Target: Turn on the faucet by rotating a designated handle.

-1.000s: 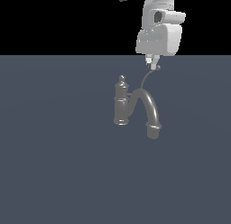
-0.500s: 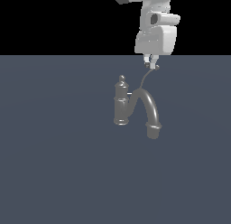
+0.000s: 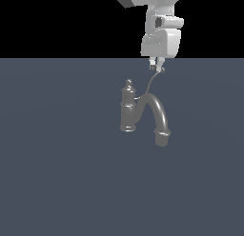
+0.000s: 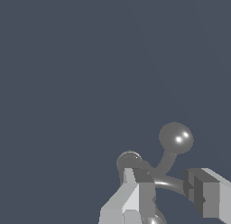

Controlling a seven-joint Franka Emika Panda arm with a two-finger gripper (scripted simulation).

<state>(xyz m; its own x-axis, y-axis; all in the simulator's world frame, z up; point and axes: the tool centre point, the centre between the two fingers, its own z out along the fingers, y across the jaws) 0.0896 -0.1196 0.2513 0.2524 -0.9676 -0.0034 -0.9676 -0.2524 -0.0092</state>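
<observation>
While the arm hangs over the far side of the tabletop [image 3: 57,182], the claw [image 3: 157,67] sits right at the ball tip of the handle [image 3: 151,83]. The faucet [image 3: 129,111] stands upright mid-surface, spout curving toward the exterior view's right. In the wrist view the 2 fingers [image 4: 135,191] are parted with the thin lever passing between them, so it's open-ish, not visibly squeezing anything.

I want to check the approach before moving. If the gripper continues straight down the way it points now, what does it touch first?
Most likely the handle: the gripper points down with its thin lever between the open fingers in the wrist view. Depth is unclear.
</observation>
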